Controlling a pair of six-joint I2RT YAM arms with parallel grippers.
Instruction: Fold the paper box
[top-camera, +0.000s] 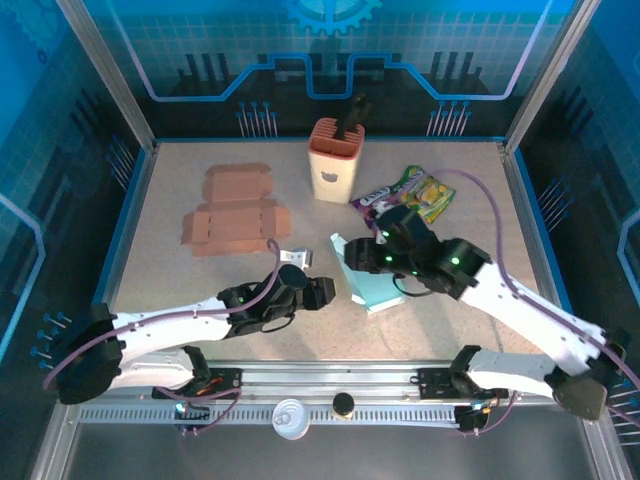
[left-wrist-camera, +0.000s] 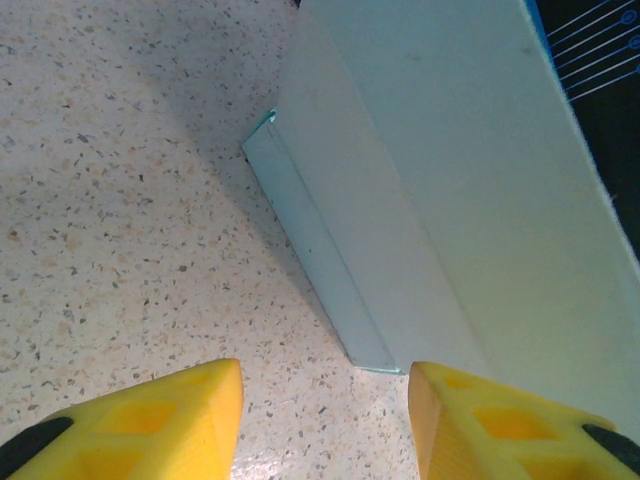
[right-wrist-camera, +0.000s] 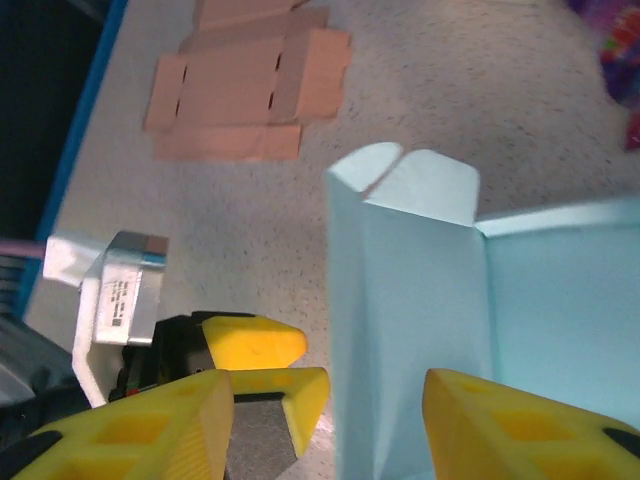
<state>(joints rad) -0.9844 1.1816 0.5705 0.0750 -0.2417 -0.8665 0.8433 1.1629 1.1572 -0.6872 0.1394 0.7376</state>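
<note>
You have one pale blue paper box (top-camera: 375, 290), half-formed, mid-table, plus one flat brown carton (top-camera: 235, 222), one orange holder (top-camera: 335, 165) and two snack bags (top-camera: 415, 195), their print unreadable. Your left gripper (left-wrist-camera: 325, 385) gapes empty beside the box. Your right gripper (right-wrist-camera: 328, 400) hovers above its wall, fingers apart, not pinching.

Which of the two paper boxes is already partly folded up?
The light blue box: its walls stand upright, whereas the brown box lies flat as an unfolded sheet.
</note>
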